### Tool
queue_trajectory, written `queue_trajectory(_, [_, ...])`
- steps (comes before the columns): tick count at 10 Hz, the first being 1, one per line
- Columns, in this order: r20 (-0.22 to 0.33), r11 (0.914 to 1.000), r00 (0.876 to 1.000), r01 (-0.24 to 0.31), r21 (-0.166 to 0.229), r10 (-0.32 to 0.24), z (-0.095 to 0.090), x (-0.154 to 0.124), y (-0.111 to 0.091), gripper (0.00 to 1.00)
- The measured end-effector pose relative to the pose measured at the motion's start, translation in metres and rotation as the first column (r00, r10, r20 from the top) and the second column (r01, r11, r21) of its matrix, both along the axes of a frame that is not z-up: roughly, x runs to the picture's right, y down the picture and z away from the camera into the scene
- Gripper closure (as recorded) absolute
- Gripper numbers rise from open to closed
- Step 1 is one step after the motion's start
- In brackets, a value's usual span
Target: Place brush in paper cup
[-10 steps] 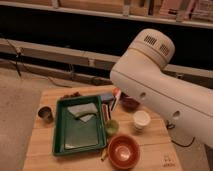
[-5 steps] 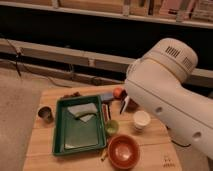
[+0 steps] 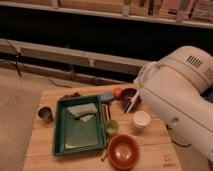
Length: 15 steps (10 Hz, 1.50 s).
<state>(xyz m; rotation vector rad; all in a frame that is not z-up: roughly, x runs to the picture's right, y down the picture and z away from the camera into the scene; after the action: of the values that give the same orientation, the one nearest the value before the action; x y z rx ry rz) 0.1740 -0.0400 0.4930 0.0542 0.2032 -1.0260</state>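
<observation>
The brush is a thin whitish stick with a darker tip. It hangs tilted in the air, just left of and above the small white paper cup on the wooden table. My gripper is at the lower left edge of my big white arm, mostly hidden behind it. It holds the brush's upper end. The brush tip points down-left, over the near rim of a dark bowl. The brush is outside the cup.
A green tray holding a folded cloth fills the table's left middle. A grey metal cup stands left of it. A small green cup, an orange bowl and an orange ball lie around the paper cup.
My arm has swung right and back, uncovering the dark bowl and the ball. The brush has moved from beside the tray's right edge to just left of the paper cup.
</observation>
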Motion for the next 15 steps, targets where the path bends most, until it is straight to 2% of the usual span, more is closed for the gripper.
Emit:
queue_trajectory(8, [-0.03, 0.9931, 0.995, -0.095, 0.068, 0.098, -0.017, 0.032, 0.011, 1.0])
queue_trajectory(15, [-0.018, 0.9845, 0.987, -0.159, 0.073, 0.161, -0.013, 0.062, 0.016, 1.0])
